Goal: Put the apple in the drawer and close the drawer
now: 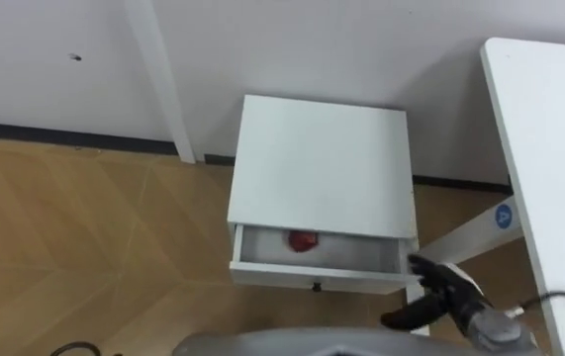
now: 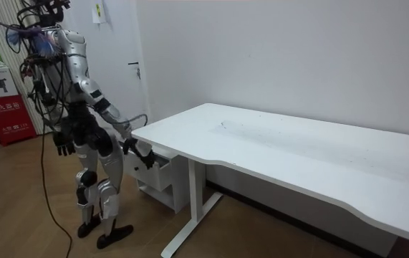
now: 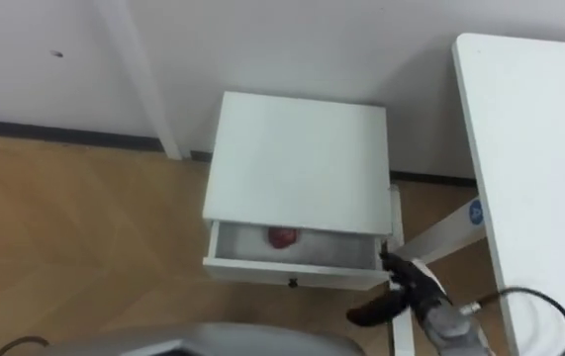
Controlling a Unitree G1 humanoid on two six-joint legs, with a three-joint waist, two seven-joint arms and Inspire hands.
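Wood floor (image 1: 84, 227) and a plain white wall (image 1: 361, 49) are seen behind a small white cabinet (image 1: 322, 163), which is set against the wall with a white desk (image 1: 549, 148) at its 3 o'clock. The drawer (image 1: 341, 259) is pulled partly out toward 6 o'clock, and the apple (image 1: 304, 240) is already lying inside it, near the back, at about 12 o'clock from the small knob (image 1: 316, 287) on the front panel.

The right hand (image 1: 438, 282) is placed at the 3 o'clock end of the drawer front, fingers loosely extended and thumb spread, with nothing held. Whether the fingertips are touching the panel or are just beside it cannot be told. The left hand (image 2: 64, 146) is seen hanging relaxed and empty at the robot's side in the room view.

Only the closing appears to be left, and the risks are judged from the hand's off-centre position. If the push is applied at that corner alone, the drawer may be twisted on its runners and jammed partway. The fingertips may also be slid off the corner toward 3 o'clock, into the gap beside the slanted desk leg (image 1: 470, 237), so that the drawer is left open. If the fingers are hooked over the top edge, they could be pinched against the cabinet. A hard shove may set the apple rolling inside.
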